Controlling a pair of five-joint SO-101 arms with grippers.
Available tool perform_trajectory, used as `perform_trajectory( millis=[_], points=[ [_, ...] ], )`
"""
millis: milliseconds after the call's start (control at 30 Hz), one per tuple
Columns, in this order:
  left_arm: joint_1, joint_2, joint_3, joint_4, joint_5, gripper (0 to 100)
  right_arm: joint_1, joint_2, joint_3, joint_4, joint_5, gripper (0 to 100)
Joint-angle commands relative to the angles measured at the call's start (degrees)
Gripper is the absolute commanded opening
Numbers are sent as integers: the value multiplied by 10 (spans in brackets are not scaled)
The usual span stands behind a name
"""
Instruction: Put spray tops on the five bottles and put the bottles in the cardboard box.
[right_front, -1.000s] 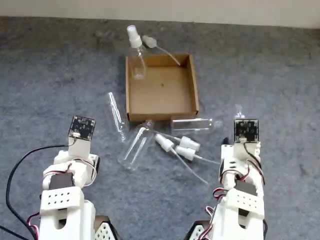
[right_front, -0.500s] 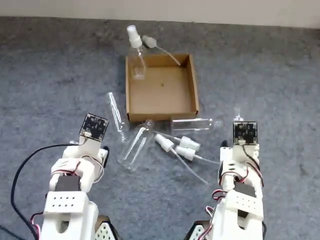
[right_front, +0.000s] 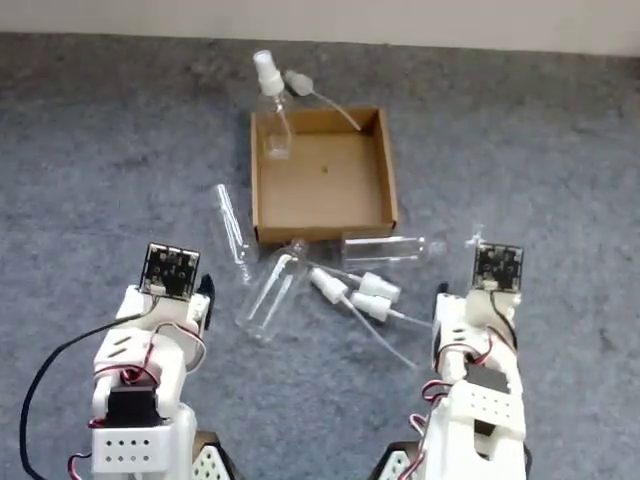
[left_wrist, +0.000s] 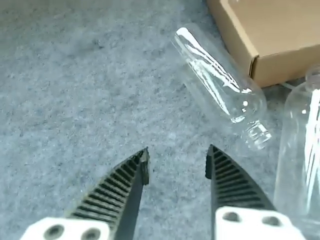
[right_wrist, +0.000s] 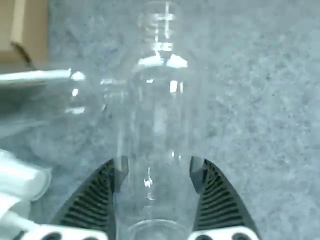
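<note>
W/ your R gripper (right_wrist: 156, 162) fingers pinching the clear bottle (right_wrist: 155, 100), hold its neck free & bring the spread L gripper (left_wrist: 177, 152) fingers onto a spray top (right_front: 378, 288).

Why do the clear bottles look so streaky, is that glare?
Likely overhead light. Left wrist view: white streaks run along the lying bottle. Right wrist view: bright spots dot the gripped bottle near its neck. High view: faint shadows; bottles barely stand out from the grey carpet.
</note>
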Motion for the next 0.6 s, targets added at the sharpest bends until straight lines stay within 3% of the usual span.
perform_trajectory(
  millis=[0, 300, 567],
  points=[
    [18, 10, 12, 4, 5, 172, -10, -14, -26, 15, -8, 5],
    [18, 7, 12, 141, 5, 171, -29, -132, -45, 13, -6, 9],
    [17, 6, 12, 212, 5, 171, -38, -201, 78, 12, -5, 10]
  ],
)
